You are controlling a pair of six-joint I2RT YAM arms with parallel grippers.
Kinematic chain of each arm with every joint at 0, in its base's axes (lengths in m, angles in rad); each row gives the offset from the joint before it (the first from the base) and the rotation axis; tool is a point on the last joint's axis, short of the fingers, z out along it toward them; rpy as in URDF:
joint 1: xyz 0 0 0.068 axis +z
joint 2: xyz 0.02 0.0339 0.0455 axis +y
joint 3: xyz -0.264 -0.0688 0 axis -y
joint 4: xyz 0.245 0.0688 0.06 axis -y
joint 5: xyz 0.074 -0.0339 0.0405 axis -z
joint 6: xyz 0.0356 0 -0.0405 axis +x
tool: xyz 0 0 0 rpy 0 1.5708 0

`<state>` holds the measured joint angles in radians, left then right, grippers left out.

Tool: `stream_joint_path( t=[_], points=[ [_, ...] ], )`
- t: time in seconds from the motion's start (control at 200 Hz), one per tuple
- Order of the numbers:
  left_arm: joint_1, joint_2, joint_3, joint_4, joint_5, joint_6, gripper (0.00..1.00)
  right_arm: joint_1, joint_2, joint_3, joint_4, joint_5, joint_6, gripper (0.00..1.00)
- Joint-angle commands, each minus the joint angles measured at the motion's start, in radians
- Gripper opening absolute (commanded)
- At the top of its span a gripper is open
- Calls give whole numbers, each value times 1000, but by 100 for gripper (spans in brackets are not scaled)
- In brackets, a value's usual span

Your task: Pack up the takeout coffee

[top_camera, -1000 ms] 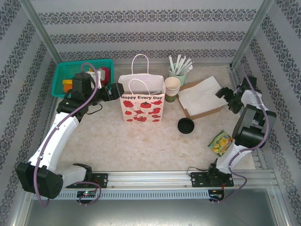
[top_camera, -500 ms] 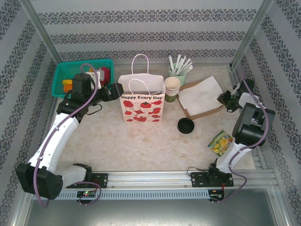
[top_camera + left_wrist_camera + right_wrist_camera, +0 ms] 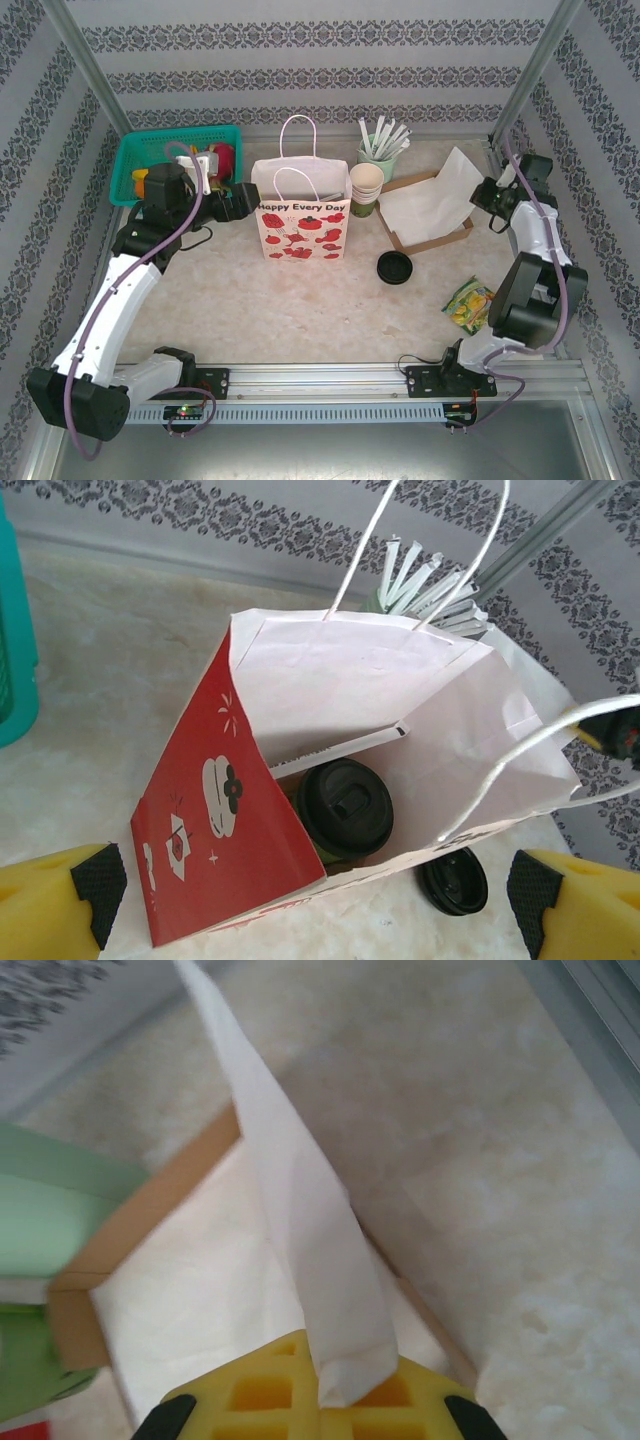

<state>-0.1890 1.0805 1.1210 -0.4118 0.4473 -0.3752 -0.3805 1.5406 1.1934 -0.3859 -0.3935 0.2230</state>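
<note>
The takeout coffee point(image 3: 343, 808) stands inside the red-and-white paper bag point(image 3: 210, 810); its black lid and a sliver of green wall show in the left wrist view. From above, the bag point(image 3: 302, 225) hides the cup. My left gripper point(image 3: 315, 910) hovers open at the bag's left side point(image 3: 243, 200), touching nothing. My right gripper point(image 3: 335, 1380) is shut on the corner of a white napkin point(image 3: 300, 1230). It holds that sheet point(image 3: 455, 175) raised over the cardboard tray point(image 3: 440, 243) at the back right.
A loose black lid point(image 3: 396, 267) lies right of the bag. A stack of lidless cups point(image 3: 366, 185) and a green holder of stirrers point(image 3: 382, 145) stand behind it. A teal basket point(image 3: 165, 148) sits back left, a snack packet point(image 3: 468, 303) front right.
The right gripper shut on the napkin's corner and pulled it up and back, so the sheet now stands tented over the tray. The left arm shifted slightly.
</note>
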Motion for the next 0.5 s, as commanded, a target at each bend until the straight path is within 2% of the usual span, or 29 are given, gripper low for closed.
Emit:
stream_joint_path(
  t=[0.0,0.165,0.28,0.39,0.495],
  points=[
    [-8,-40,75,30,57,132,100,62,-150,43,-9,-113,-29,0],
    [-9,0,188,59,310,319,100,222,-335,121,-21,-150,-59,0],
    [-15,57,249,98,448,380,100,336,-392,191,-32,-178,-91,0],
    [-27,119,310,104,523,458,100,430,-402,261,-53,-210,-108,0],
    [-37,165,348,119,546,539,100,521,-396,318,-42,-258,-122,0]
  ],
)
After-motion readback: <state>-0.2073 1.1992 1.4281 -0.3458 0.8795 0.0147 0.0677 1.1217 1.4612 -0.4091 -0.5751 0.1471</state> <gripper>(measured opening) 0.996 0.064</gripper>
